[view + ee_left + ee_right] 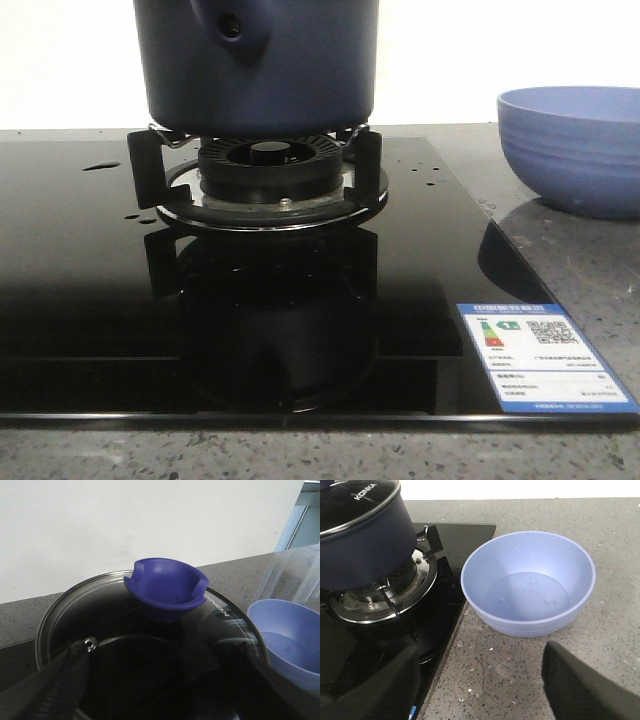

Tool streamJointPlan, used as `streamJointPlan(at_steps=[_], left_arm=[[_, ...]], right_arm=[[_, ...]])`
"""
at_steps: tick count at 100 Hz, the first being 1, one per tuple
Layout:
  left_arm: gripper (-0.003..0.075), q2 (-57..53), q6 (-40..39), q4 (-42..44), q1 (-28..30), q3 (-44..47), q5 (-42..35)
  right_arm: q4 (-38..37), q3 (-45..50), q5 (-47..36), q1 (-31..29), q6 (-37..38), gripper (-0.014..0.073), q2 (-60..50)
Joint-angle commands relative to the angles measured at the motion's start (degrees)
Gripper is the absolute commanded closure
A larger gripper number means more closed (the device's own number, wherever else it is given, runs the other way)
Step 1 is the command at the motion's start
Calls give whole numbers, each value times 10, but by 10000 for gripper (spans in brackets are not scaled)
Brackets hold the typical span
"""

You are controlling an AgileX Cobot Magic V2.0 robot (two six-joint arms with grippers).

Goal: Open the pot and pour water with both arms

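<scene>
The dark navy pot (260, 70) stands on the gas burner (268, 180), its stubby side knob with a round hole (232, 28) facing the front camera. In the left wrist view a glass lid with a steel rim (47, 622) covers it, with a blue cup-shaped knob (167, 587) standing up from it. My left gripper (150, 680) hovers just over the lid, fingers spread, nothing between them. My right gripper (485, 685) is open and empty above the counter, just in front of the light blue bowl (529, 582). Neither gripper shows in the front view.
The burner sits in a glossy black glass hob (80, 300) with water drops and an energy label (540, 355) at its front right corner. The bowl (575, 150) stands on the speckled grey counter (520, 675) to the right of the hob. A white wall is behind.
</scene>
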Motion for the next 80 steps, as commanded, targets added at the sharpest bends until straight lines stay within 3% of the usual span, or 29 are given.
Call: streamJointPlan(at_steps=[1,67,80], left_arm=[[193,13,0,6,-4,-43,-40],[194,107,0,9,-4,-131,-43],[240,110,0,9,-4,-131,-42]], right_arm=[[15,-18,-34,1,-6,126,7],[15,-18,-34,1,-7,126,7],[15,-18,-34,1,-7,126,7]])
